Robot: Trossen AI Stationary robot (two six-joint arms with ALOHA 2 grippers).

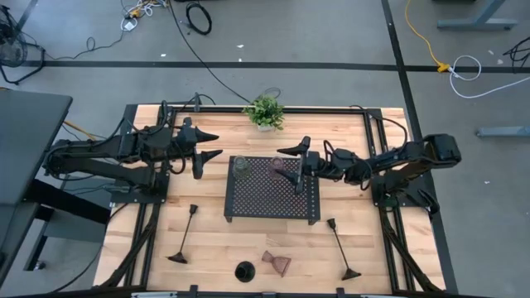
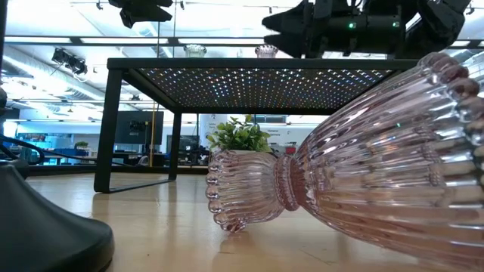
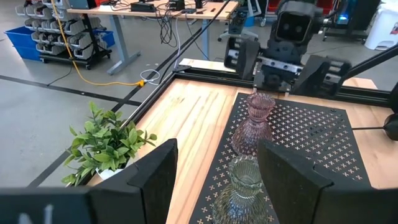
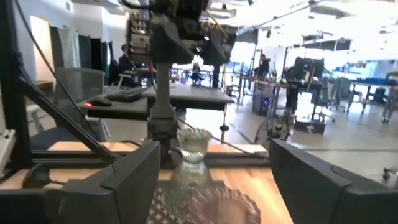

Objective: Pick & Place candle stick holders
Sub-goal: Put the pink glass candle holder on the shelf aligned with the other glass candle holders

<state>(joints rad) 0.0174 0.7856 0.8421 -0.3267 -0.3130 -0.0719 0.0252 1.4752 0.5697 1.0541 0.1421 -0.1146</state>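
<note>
Low view: ribbed pink glass holder

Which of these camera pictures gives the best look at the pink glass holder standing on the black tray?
The left wrist view: the pink glass holder stands upright on the black tray, nearly whole in view. The high view shows it only as a small spot from above, the low view only its rim above the tray's edge, and the right wrist view just its blurred top.
</note>
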